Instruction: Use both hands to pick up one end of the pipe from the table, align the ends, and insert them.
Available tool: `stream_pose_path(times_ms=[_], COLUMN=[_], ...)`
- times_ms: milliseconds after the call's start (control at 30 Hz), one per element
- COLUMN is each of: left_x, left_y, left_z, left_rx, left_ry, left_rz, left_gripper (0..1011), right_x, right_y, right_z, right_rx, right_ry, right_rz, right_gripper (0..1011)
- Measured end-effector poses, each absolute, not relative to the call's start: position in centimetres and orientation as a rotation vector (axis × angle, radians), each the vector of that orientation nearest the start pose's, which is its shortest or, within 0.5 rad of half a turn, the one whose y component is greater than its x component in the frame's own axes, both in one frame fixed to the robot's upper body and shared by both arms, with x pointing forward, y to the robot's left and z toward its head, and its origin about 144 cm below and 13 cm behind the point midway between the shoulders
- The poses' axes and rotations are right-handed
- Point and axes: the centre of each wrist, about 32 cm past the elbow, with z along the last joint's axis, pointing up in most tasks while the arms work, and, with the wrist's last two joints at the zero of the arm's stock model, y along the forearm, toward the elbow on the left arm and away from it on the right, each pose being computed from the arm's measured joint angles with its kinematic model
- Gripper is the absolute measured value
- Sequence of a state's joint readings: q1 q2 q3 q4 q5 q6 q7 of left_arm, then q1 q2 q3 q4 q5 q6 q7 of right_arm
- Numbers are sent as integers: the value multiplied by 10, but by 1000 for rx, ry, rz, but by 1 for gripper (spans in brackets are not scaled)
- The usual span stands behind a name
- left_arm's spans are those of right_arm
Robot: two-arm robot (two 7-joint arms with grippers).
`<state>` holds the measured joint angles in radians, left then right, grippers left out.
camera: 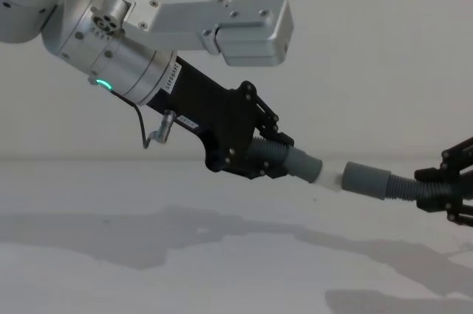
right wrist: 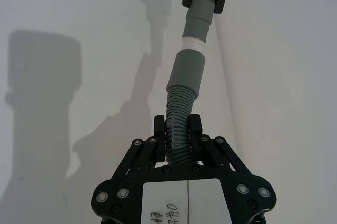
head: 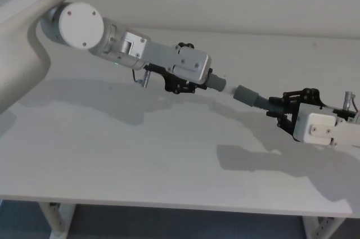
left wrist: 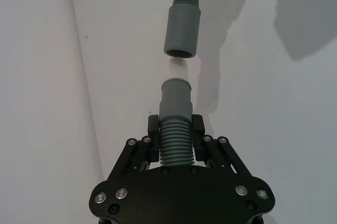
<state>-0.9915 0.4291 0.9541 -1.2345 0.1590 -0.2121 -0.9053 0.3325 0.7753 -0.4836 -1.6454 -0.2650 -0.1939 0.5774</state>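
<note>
Above the table (head: 140,154), the shorter pipe piece (left wrist: 175,129) is clamped by the left gripper (left wrist: 176,132), the longer piece (right wrist: 181,108) by the right gripper (right wrist: 178,129). A small gap separates the white tip (camera: 327,176) from the socket cuff (camera: 366,179). The handwritten label (right wrist: 168,214) is not legible.

A white label (right wrist: 187,201) on the right gripper (right wrist: 178,132) carries handwriting, too unclear to read.
</note>
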Motion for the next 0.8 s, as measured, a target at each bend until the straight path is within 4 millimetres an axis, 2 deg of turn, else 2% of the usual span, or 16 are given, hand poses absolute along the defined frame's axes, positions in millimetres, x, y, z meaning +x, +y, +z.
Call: stream_pose_path(times_ms=[800], left_x=[617], left_y=[164], left_z=[1338], left_rx=[756], left_ry=[-886], left_rz=[8], left_gripper=[344], right_x=[511], right_y=[-313], right_z=[1246], right_rx=[-754], right_ry=[-867], right_rz=[-471], right_gripper=[262])
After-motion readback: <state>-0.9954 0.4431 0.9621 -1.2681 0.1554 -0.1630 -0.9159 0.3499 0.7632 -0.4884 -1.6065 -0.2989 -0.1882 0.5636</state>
